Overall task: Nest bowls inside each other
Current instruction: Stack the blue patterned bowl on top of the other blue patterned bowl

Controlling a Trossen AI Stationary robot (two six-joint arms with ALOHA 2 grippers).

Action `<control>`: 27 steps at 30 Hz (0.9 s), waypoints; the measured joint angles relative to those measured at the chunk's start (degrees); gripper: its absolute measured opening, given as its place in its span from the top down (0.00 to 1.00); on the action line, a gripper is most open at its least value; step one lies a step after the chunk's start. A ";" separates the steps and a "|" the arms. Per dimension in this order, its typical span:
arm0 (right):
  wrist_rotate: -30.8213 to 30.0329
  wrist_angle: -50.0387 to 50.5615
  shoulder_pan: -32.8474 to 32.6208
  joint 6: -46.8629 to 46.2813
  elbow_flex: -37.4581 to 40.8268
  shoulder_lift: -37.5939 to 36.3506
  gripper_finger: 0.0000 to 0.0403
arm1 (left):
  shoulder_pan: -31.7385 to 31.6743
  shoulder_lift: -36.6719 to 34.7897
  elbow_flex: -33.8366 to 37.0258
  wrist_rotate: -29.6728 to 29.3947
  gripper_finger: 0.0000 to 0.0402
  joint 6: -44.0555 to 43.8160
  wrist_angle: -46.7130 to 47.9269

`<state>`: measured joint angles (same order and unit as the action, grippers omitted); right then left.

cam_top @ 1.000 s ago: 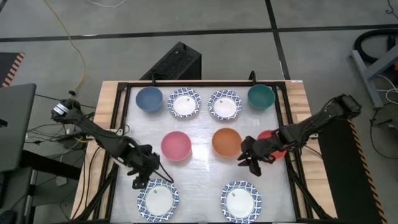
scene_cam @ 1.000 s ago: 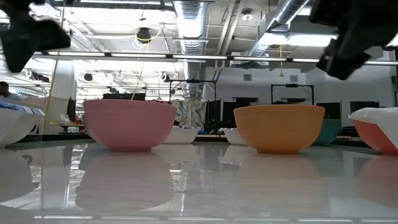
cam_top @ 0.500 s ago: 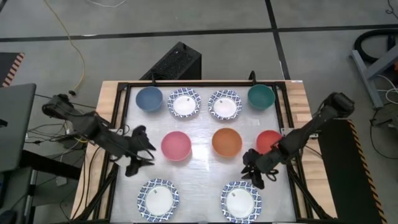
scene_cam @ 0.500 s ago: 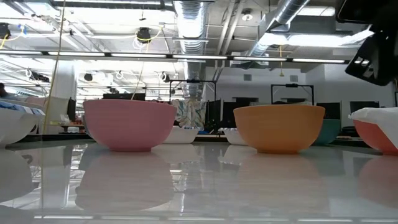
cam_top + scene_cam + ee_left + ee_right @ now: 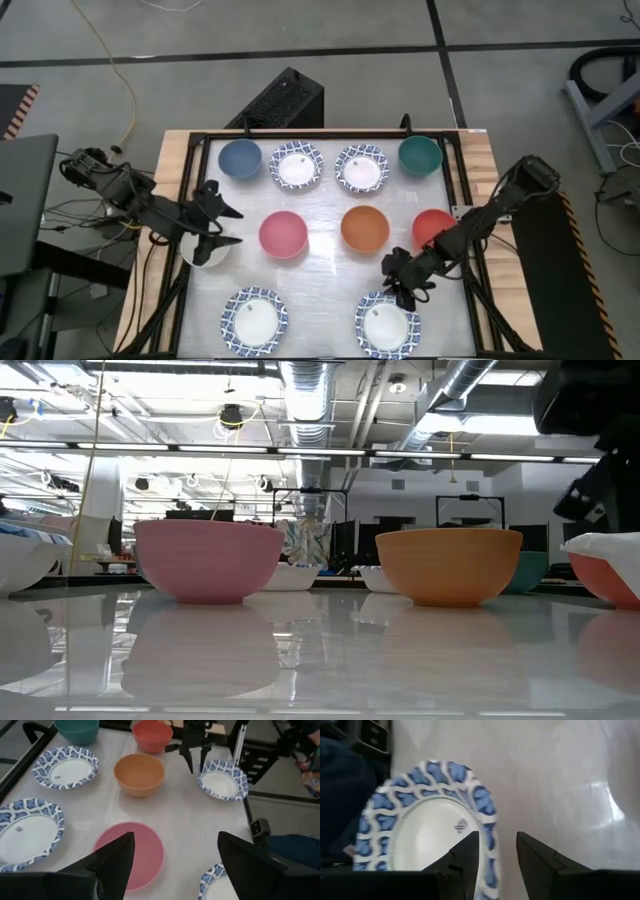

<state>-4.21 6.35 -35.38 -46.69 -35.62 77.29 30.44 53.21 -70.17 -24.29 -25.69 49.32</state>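
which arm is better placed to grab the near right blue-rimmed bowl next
The right. Its gripper hangs open right at that bowl's rim, fingers astride the edge in its wrist view. The left gripper, also open, sits far across beside the pink bowl.

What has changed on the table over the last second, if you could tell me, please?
The left tool drew back from the near-left patterned bowl toward the table's left edge, jaws open and empty. The right tool moved from beside the red bowl down over the rim of the near-right patterned bowl, jaws apart astride it. No bowl has moved or been gripped.
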 joint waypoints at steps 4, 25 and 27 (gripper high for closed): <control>3.30 0.02 -0.02 -0.61 0.00 2.71 0.62 | -0.05 0.02 0.00 -0.46 0.32 0.02 2.86; 11.61 11.27 9.18 5.60 -17.41 8.29 0.98 | -0.26 -0.03 0.07 -11.84 0.32 2.53 6.12; 11.59 12.37 11.55 9.98 -21.83 8.31 0.99 | -0.26 -0.03 0.07 -15.25 0.32 2.62 6.32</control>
<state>7.38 18.72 -23.82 -36.71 -57.45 85.60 30.17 53.19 -70.11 -39.54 -23.07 55.64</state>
